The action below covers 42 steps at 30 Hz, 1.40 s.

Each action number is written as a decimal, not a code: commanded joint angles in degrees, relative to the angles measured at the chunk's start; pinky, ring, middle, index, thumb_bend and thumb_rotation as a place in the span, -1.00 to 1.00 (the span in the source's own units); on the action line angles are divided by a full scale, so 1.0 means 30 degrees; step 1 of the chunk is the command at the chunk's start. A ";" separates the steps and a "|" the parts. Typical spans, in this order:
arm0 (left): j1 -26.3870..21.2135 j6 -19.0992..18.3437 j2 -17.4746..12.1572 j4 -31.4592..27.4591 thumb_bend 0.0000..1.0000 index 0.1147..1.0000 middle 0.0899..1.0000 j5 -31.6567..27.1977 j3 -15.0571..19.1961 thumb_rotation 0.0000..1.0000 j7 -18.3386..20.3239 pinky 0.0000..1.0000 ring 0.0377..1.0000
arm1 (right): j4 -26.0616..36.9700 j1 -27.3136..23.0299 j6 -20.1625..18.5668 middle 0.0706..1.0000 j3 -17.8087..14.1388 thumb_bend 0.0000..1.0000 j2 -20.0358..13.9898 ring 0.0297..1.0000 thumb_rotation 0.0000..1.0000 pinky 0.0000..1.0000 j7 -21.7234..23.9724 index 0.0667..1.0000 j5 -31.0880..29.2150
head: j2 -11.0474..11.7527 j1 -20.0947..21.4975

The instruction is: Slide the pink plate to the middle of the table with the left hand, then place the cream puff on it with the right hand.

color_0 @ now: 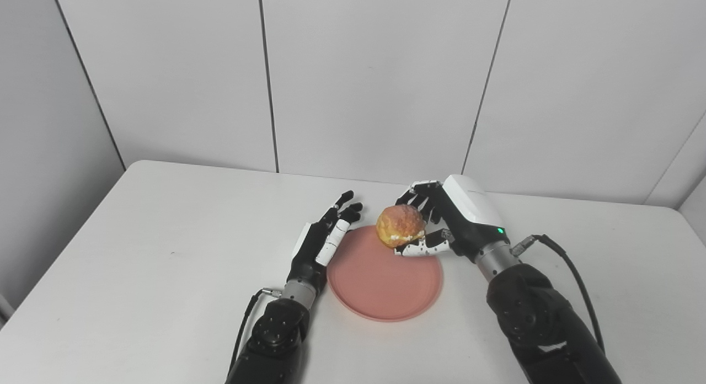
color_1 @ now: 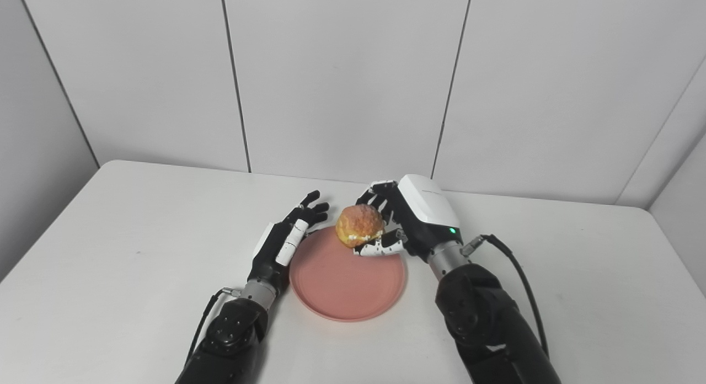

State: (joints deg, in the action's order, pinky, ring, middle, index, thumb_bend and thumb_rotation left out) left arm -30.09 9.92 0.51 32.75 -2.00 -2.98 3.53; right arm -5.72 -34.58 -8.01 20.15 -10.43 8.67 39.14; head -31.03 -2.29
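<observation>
The pink plate (color_0: 384, 279) sits on the white table (color_0: 138, 251), close to the middle and near the front edge. The robot's left hand (color_0: 322, 240) rests just beside the plate's left rim. Its fingers are stretched out and a little apart, and it holds nothing. It is hard to tell if the hand touches the rim or only sits next to it.

The right hand (color_0: 441, 218) holds the cream puff (color_0: 401, 225). The fingers curl around the far side of the puff and the thumb sits under it, so the puff is pinched between them. The puff hangs over the back part of the plate, not over its middle. It looks to be a little above the plate, not on it yet.

A few things could go wrong from here. The puff is soft, so a tight squeeze could squash it or push the white cream out. If the hand lets go here, the puff could roll off the back rim onto the table, because it is round and close to the edge. The left hand could bump the plate and slide it away if it moves.
</observation>
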 commanded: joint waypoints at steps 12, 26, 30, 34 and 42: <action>0.0838 -0.0191 0.0410 0.0630 0.88 0.74 0.67 0.0011 -0.0345 0.77 0.0597 0.52 0.72 | -0.2821 -0.1045 0.0903 -0.05 0.1084 0.03 0.0955 -0.16 -1.00 -0.27 -0.0805 -0.11 0.0378 | -0.0049 0.0137; 0.0672 -0.0060 0.0320 0.0850 0.84 0.70 0.74 0.0310 -0.0480 0.81 0.0449 0.50 0.77 | -0.5745 -0.1575 0.1226 -0.06 0.1872 0.03 0.1429 -0.20 -1.00 -0.30 -0.1327 -0.06 0.0295 | 0.0002 0.0210; 0.0642 -0.0039 0.0344 0.0923 0.85 0.70 0.75 0.0367 -0.0477 0.82 0.0383 0.48 0.78 | -0.5823 -0.1624 0.1298 -0.06 0.2078 0.03 0.1288 -0.21 -1.00 -0.31 -0.1349 -0.05 0.0352 | 0.0011 0.0212; 0.0632 -0.0008 0.0358 0.0988 0.86 0.71 0.71 0.0266 -0.0437 0.83 0.0458 0.50 0.76 | -0.5786 -0.1643 0.1301 -0.05 0.2177 0.03 0.1149 -0.19 -1.00 -0.28 -0.1266 -0.06 0.0304 | 0.0021 0.0234; 0.0687 -0.0007 0.0314 0.0848 0.84 0.73 0.71 0.0087 -0.0415 0.82 0.0680 0.55 0.76 | -0.4892 -0.1673 0.0473 0.21 0.2448 0.72 0.0865 0.13 -0.75 -0.07 -0.0380 0.20 0.0575 | 0.0011 0.0305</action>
State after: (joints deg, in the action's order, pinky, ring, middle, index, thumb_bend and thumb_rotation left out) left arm -30.19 10.34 0.32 33.25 -1.77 -3.17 3.83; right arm -21.86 -38.15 -5.94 26.89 -7.35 5.86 40.07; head -30.94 -1.41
